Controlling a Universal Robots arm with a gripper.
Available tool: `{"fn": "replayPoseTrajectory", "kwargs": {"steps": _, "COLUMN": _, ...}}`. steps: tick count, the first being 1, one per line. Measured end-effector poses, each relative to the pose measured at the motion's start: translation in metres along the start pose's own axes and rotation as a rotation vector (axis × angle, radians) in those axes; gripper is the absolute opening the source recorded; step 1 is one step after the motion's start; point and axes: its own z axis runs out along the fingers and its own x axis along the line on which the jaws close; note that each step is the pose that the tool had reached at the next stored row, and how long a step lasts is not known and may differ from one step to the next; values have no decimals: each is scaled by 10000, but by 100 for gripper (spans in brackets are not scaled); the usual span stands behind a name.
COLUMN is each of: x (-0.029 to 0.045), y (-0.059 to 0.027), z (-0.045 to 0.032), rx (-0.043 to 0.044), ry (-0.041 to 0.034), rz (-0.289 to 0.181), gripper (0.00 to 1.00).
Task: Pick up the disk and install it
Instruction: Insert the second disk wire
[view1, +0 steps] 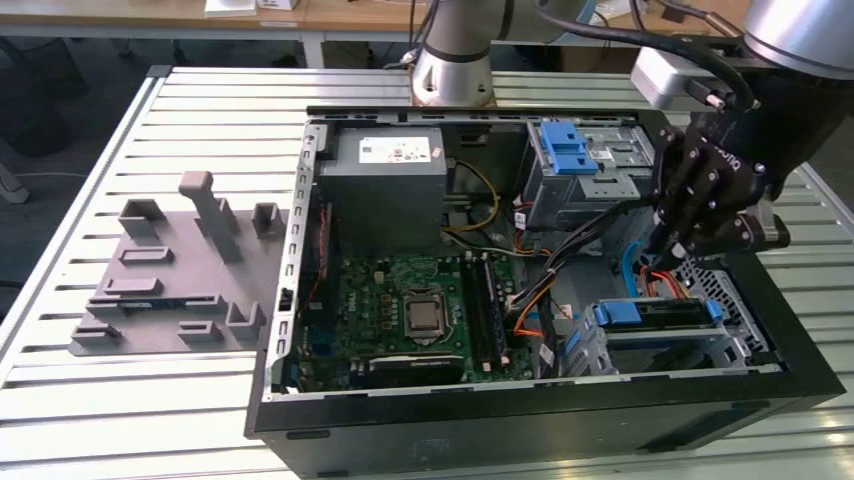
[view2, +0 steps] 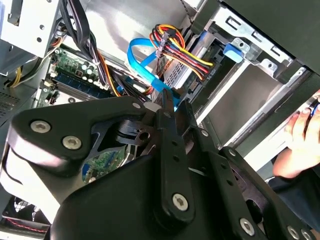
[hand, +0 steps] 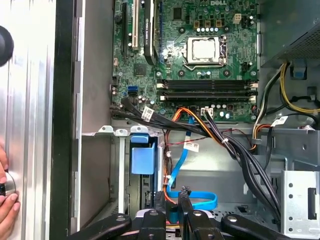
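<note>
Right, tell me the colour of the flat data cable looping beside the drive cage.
Blue, clearest in the second wrist view: flat data cable.

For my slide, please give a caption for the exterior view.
Black gripper poised inside open computer case, above silver hard drive with blue rails in its bay.

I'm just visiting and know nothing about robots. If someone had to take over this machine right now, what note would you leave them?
Gripper: inside the open computer case, beside the drive cage, fingers close together around the cable connectors; whether it grips anything is unclear.
Disk: sits in the drive cage, blue rails showing, so it looks placed.
Blue data cable and coloured power wires hang by the fingertips.
A person's hand is over the table beside the case.
Left: cannot tell if the disk is fully seated or cabled.
</note>
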Motion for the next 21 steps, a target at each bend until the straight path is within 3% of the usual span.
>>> {"fn": "replayPoseTrajectory", "kwargs": {"steps": 3, "x": -7, "y": -10, "z": 15, "rx": 0, "ry": 14, "rz": 1, "gripper": 25}}
{"fn": "replayPoseTrajectory", "kwargs": {"steps": 5, "x": -7, "y": -10, "z": 21, "rx": 0, "ry": 16, "rz": 3, "gripper": 17}}
{"fn": "replayPoseTrajectory", "kwargs": {"steps": 8, "x": -8, "y": -11, "z": 25, "rx": 1, "ry": 11, "rz": -15, "gripper": 16}}
{"fn": "replayPoseTrajectory", "kwargs": {"steps": 11, "x": -2, "y": -12, "z": 33, "rx": 6, "ry": -168, "rz": -52, "gripper": 16}}
{"fn": "replayPoseTrajectory", "kwargs": {"steps": 13, "x": 12, "y": -13, "z": 45, "rx": 30, "ry": -242, "rz": -80, "gripper": 16}}
{"fn": "replayPoseTrajectory", "kwargs": {"steps": 21, "x": 112, "y": -9, "z": 112, "rx": 162, "ry": -275, "rz": -107, "gripper": 16}}
